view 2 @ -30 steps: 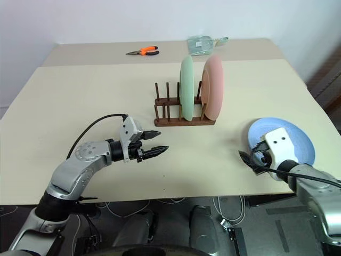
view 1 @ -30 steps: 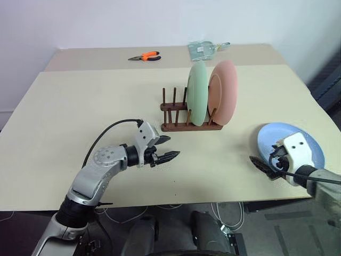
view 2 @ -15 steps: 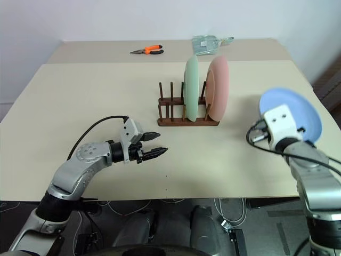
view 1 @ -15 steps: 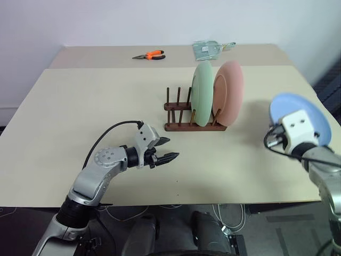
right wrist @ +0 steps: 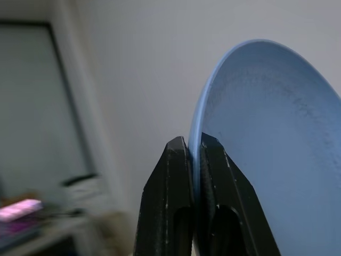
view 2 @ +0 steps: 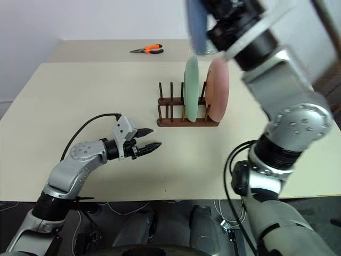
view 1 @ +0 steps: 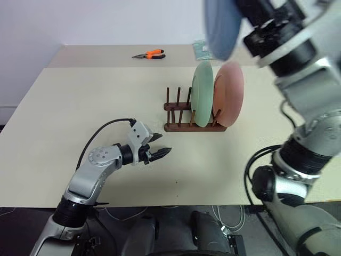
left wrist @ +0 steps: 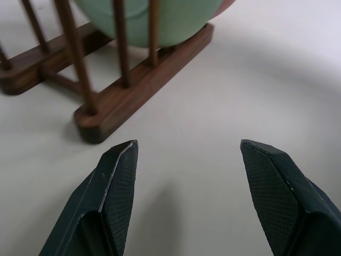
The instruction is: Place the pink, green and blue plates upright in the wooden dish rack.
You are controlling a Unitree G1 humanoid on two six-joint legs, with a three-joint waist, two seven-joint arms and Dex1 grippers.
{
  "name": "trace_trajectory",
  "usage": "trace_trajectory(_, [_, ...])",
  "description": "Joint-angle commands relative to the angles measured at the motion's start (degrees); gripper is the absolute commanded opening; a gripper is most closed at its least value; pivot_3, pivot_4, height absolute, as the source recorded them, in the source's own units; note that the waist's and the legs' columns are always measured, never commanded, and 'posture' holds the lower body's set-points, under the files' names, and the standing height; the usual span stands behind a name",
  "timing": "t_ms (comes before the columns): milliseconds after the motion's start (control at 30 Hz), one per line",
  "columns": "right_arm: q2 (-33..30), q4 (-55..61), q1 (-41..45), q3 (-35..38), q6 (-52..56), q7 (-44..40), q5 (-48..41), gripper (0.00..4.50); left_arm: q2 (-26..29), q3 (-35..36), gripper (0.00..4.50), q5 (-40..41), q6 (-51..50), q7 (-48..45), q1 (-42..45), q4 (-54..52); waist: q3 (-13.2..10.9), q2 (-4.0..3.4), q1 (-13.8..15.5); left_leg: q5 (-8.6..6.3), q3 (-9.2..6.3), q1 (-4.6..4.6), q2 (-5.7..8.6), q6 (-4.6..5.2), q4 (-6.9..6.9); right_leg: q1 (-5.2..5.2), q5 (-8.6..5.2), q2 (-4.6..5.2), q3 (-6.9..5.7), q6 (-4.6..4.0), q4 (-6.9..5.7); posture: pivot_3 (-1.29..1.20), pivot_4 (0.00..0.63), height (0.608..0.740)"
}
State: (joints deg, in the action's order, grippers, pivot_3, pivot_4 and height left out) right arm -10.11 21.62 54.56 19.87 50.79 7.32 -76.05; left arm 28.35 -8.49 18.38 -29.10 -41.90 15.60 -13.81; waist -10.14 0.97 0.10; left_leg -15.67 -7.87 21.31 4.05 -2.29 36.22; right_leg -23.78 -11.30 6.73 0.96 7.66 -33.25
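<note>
Pale walls stand behind a wide beige table (view 1: 80, 96) made of two tops pushed together. Right arm (view 1: 303, 80), raised high near the camera, carries the blue plate (view 1: 221, 24) on edge above the far part of the table, higher than the rack. In the right wrist view the right gripper (right wrist: 196, 146) has its two black fingers pinched tight on that plate's rim. Left arm (view 1: 93, 170) reaches low over the near part of the table, and the left gripper (view 1: 160, 152) has its jaws well apart with nothing between them, pointing toward the rack. Wooden dish rack (view 1: 184, 120) sits mid-table with the green plate (view 1: 201, 93) and pink plate (view 1: 230, 93) upright side by side at its right end. Orange-handled pliers (view 1: 148, 54) lie at the far edge, near a clear packet (view 1: 200, 49).
</note>
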Motion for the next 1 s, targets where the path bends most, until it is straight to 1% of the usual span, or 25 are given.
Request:
trace_trajectory(33, [7.09, -3.62, -0.60, -3.93, -2.23, 10.43, -4.14, 0.04, 1.34, 4.65, 3.14, -0.51, 2.15, 1.45, -0.71, 0.86, 0.01, -0.02, -0.69, 0.00, -0.01, -0.02, 0.00, -0.01, -0.01, -0.04, 0.01, -0.03, 0.01, 0.01, -0.06, 0.00, 0.150, 0.740])
trace_trajectory(233, [11.58, -7.03, -3.54, -9.12, -4.02, 13.61, 0.25, 0.04, 4.32, 7.62, 3.14, -1.69, 4.34, 1.26, -3.73, 2.09, 0.02, -0.03, -1.11, 0.06, 0.12, 0.09, 0.02, -0.10, -0.12, -0.34, 0.08, -0.04, 0.12, 0.09, -0.16, 0.00, 0.150, 0.740])
trace_trajectory(367, [11.90, -7.61, -5.54, -9.41, -4.83, 15.22, 1.04, 0.04, 5.34, 9.66, 3.14, -1.16, 5.05, 0.79, -5.49, 1.98, 0.02, -0.04, -1.07, 0.06, 0.12, 0.09, 0.01, -0.10, -0.09, -0.35, 0.08, -0.04, 0.12, 0.09, -0.21, 0.00, 0.150, 0.740])
trace_trajectory(667, [11.68, -10.22, -6.80, -10.62, -6.14, 14.49, 5.95, 0.04, 5.08, 10.06, 3.14, -0.97, 4.73, 0.86, -6.53, 0.58, 0.02, -0.06, -1.26, 0.06, 0.13, 0.06, 0.00, -0.10, -0.11, -0.35, 0.09, -0.07, 0.12, 0.08, -0.22, 0.00, 0.150, 0.740])
trace_trajectory(767, [10.22, -10.62, -6.14, -10.94, -6.46, 11.94, 8.51, 0.95, 4.91, 9.81, 3.14, -0.62, 3.30, 1.39, -6.39, -1.15, 0.02, -0.06, -1.23, 0.06, 0.14, 0.07, 0.00, -0.10, -0.11, -0.37, 0.09, -0.08, 0.12, 0.08, -0.23, 0.00, 0.150, 0.740])
trace_trajectory(833, [7.81, -9.61, -5.22, -12.15, -6.94, 8.47, 12.10, 1.81, 4.77, 9.77, 3.14, -0.25, 2.36, 1.57, -6.05, -2.04, 0.02, -0.06, -1.14, 0.06, 0.14, 0.08, 0.00, -0.10, -0.09, -0.36, 0.09, -0.07, 0.12, 0.08, -0.22, 0.00, 0.150, 0.740])
trace_trajectory(867, [5.46, -7.98, -4.60, -13.79, -7.85, 5.33, 15.39, 2.35, 4.69, 9.89, 3.14, 0.04, 1.99, 1.58, -5.85, -2.42, 0.02, -0.06, -1.09, 0.06, 0.14, 0.08, 0.00, -0.10, -0.08, -0.34, 0.09, -0.07, 0.12, 0.08, -0.21, 0.00, 0.150, 0.740])
trace_trajectory(933, [0.04, -4.10, -3.68, -16.63, -9.93, -1.72, 21.18, 2.35, 4.48, 10.22, 3.14, 0.79, 1.62, 1.41, -5.51, -3.13, 0.01, -0.07, -1.10, 0.06, 0.16, 0.08, 0.01, -0.10, -0.08, -0.33, 0.08, -0.07, 0.12, 0.09, -0.20, 0.00, 0.150, 0.740])
trace_trajectory(1000, [-4.88, -0.82, -3.64, -17.39, -12.03, -7.71, 24.76, 2.35, 4.47, 10.47, 3.14, 1.43, 1.36, 1.35, -5.29, -3.57, 0.02, -0.06, -1.17, 0.06, 0.17, 0.09, 0.01, -0.10, -0.10, -0.35, 0.08, -0.07, 0.11, 0.10, -0.20, 0.00, 0.150, 0.740])
